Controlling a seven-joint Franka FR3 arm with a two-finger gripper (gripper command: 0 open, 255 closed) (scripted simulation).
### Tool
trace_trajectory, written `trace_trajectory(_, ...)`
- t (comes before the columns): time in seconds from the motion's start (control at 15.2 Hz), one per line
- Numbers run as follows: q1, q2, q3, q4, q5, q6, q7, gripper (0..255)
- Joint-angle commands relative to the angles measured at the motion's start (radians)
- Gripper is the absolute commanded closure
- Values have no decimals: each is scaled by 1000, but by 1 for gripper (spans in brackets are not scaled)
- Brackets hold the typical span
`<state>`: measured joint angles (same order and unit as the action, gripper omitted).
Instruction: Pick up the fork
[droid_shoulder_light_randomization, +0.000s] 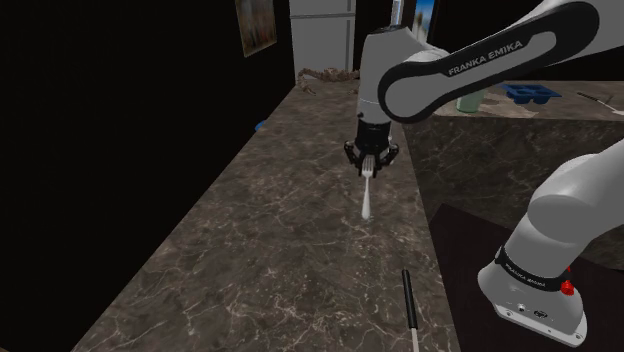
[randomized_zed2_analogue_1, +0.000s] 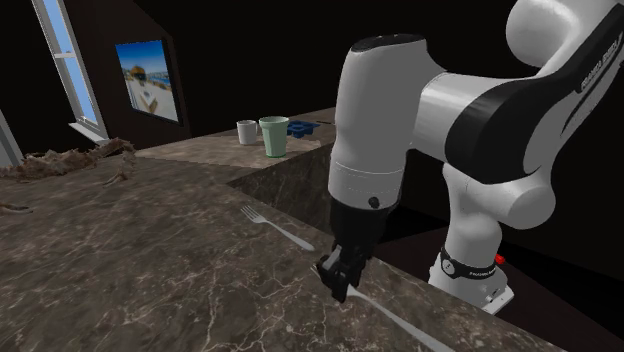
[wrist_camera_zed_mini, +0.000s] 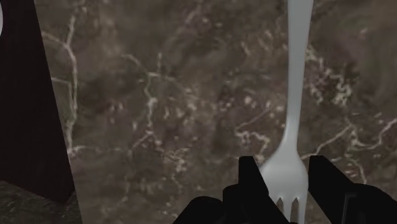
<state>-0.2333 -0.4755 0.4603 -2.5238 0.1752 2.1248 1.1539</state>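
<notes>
Nearest in the shoulder view, a thin black rod (droid_shoulder_light_randomization: 409, 310) lies on the dark, white-veined stone counter (droid_shoulder_light_randomization: 280, 250) at 5 o'clock from the gripper (droid_shoulder_light_randomization: 371, 165), with the arm's white base (droid_shoulder_light_randomization: 530, 295) off the counter's edge at 4 o'clock; the pale fork (droid_shoulder_light_randomization: 368, 203) runs from the gripper toward 6 o'clock, its handle appearing to lie along the stone; in the wrist view the black fingers (wrist_camera_zed_mini: 251, 181) are drawn in to the width of the fork's head and press it from both sides, tines toward the hand and handle pointing away; in the second exterior view a second fork (randomized_zed2_analogue_1: 278, 230) rests on the counter just beyond the gripper (randomized_zed2_analogue_1: 336, 280), at 10 o'clock from it, apart from the fingers; farther back, at 11 o'clock, a raised stone ledge (randomized_zed2_analogue_1: 200, 150) carries a white cup (randomized_zed2_analogue_1: 246, 131), a green cup (randomized_zed2_analogue_1: 274, 135) and a blue tray (randomized_zed2_analogue_1: 301, 128); a brown, driftwood-like heap (randomized_zed2_analogue_1: 70, 162) sits at the counter's far end; behind it stand a window (randomized_zed2_analogue_1: 70, 60) and a framed seaside picture (randomized_zed2_analogue_1: 148, 78); a black area (droid_shoulder_light_randomization: 100, 150) lies past the counter's edge at 9 o'clock in the shoulder view.
</notes>
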Motion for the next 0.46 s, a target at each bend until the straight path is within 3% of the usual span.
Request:
trace_trajectory(0.0, 1, -14, -7, 20, 0, -35, -3, 255)
trace_trajectory(0.4, 1, -33, -20, 62, -3, -96, -7, 255)
